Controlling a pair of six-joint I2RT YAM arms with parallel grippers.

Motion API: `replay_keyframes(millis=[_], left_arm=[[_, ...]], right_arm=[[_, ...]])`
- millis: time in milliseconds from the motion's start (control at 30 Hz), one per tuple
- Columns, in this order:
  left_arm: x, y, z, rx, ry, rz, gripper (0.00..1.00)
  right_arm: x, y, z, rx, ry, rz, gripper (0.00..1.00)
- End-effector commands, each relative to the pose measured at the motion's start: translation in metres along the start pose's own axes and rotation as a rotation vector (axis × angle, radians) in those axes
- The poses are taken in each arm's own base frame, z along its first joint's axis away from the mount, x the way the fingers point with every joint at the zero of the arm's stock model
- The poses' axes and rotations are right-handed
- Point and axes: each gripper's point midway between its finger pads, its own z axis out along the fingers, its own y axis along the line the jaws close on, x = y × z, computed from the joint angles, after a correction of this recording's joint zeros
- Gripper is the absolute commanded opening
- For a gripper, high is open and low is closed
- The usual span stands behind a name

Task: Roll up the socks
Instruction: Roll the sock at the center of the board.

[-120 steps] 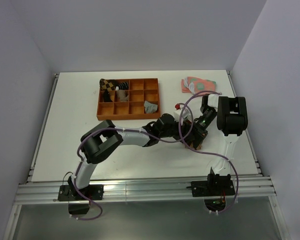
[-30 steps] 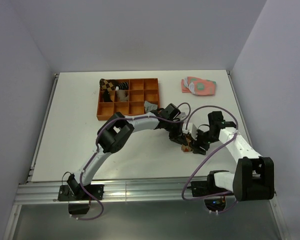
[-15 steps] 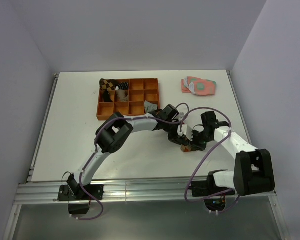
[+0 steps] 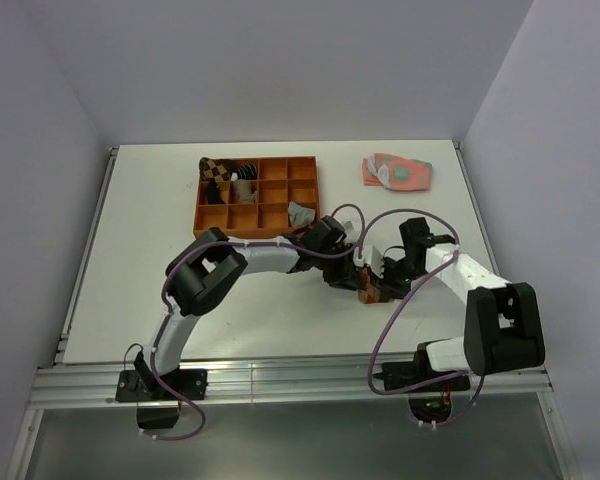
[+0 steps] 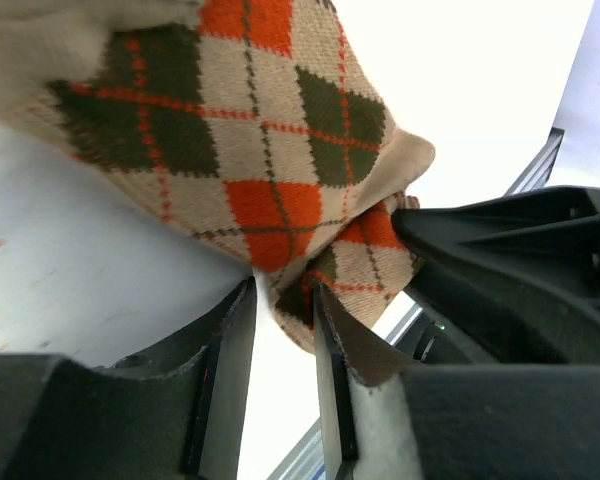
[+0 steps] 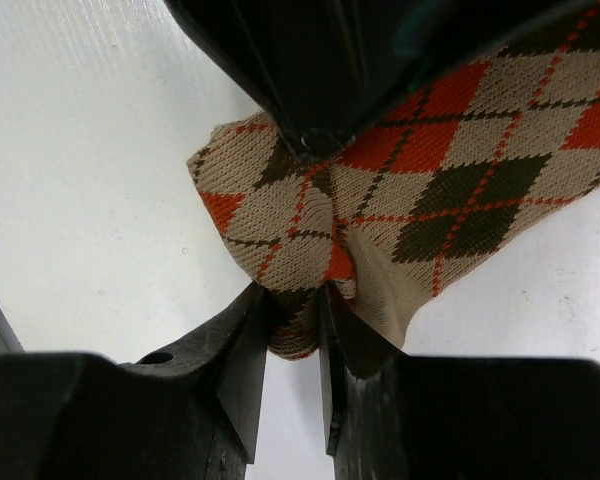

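The tan argyle sock (image 4: 368, 293) lies bunched on the white table between both grippers. In the left wrist view the sock (image 5: 250, 130) fills the top, and my left gripper (image 5: 283, 300) is slightly open at a fold of its edge. In the right wrist view my right gripper (image 6: 296, 318) is shut on a bunched fold of the same sock (image 6: 430, 200), with the left gripper's black body just above. In the top view the left gripper (image 4: 358, 268) and right gripper (image 4: 380, 282) meet tip to tip. The grey sock (image 4: 300, 213) lies in the orange tray's near right corner.
The orange divided tray (image 4: 280, 195) stands at the back, with a brown checked bundle (image 4: 215, 170) and a small white item in its far left cells. Pink-and-green socks (image 4: 398, 171) lie at the back right. Purple cables loop over both arms.
Over four seconds the right arm has dropped from upright to stretched low toward the sock. The left gripper has shifted slightly left and toward the front, with the argyle sock between both grippers.
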Motion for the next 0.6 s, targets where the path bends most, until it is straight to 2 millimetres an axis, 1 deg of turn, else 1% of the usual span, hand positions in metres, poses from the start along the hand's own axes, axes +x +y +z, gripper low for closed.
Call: replay_keyframes(millis=[0, 67, 100, 167, 200, 233, 267, 300, 333, 367, 400, 433, 467, 500, 533, 567], left_arm=[[-0.017, 0.012, -0.010, -0.054, -0.122, 0.050, 0.35], [-0.016, 0.016, -0.011, -0.068, -0.138, 0.066, 0.36], [-0.017, 0.013, -0.013, -0.072, -0.156, 0.078, 0.35], [-0.017, 0.016, -0.017, -0.079, -0.193, 0.094, 0.35], [-0.019, 0.007, -0.023, -0.061, -0.220, 0.108, 0.35], [-0.019, 0.013, -0.025, -0.068, -0.251, 0.113, 0.35], [-0.018, 0.011, -0.028, -0.066, -0.270, 0.124, 0.35], [-0.021, 0.004, -0.036, -0.055, -0.301, 0.133, 0.35], [-0.021, 0.011, -0.039, -0.068, -0.336, 0.136, 0.35], [-0.020, 0.009, -0.042, -0.061, -0.357, 0.138, 0.35], [-0.021, 0.003, -0.051, -0.043, -0.388, 0.143, 0.35], [-0.014, 0.013, -0.053, -0.055, -0.391, 0.137, 0.35], [-0.017, 0.007, -0.057, -0.024, -0.427, 0.147, 0.35], [-0.019, -0.001, -0.066, 0.004, -0.454, 0.158, 0.35], [-0.013, 0.006, -0.067, -0.004, -0.457, 0.159, 0.35], [-0.014, -0.003, -0.071, 0.031, -0.486, 0.184, 0.35]], right_arm=[[0.016, 0.019, 0.004, -0.087, 0.076, 0.053, 0.23], [0.017, 0.019, 0.004, -0.096, 0.083, 0.062, 0.22], [0.017, 0.018, 0.003, -0.097, 0.088, 0.061, 0.22], [0.016, 0.017, 0.002, -0.105, 0.093, 0.066, 0.22], [0.016, 0.017, 0.002, -0.113, 0.096, 0.069, 0.22], [0.018, 0.021, 0.002, -0.143, 0.109, 0.087, 0.22], [0.014, 0.016, 0.000, -0.144, 0.106, 0.086, 0.22], [0.013, 0.021, -0.002, -0.177, 0.111, 0.097, 0.22], [0.014, 0.022, -0.001, -0.210, 0.120, 0.116, 0.22], [0.009, 0.017, -0.003, -0.215, 0.118, 0.115, 0.21], [0.009, 0.021, -0.005, -0.249, 0.128, 0.131, 0.21], [0.010, 0.022, -0.003, -0.280, 0.136, 0.145, 0.22], [0.006, 0.016, -0.005, -0.277, 0.133, 0.149, 0.21], [0.005, 0.017, -0.006, -0.299, 0.141, 0.164, 0.21], [0.007, 0.018, -0.004, -0.329, 0.153, 0.181, 0.21], [0.002, 0.012, -0.006, -0.330, 0.150, 0.184, 0.21]])
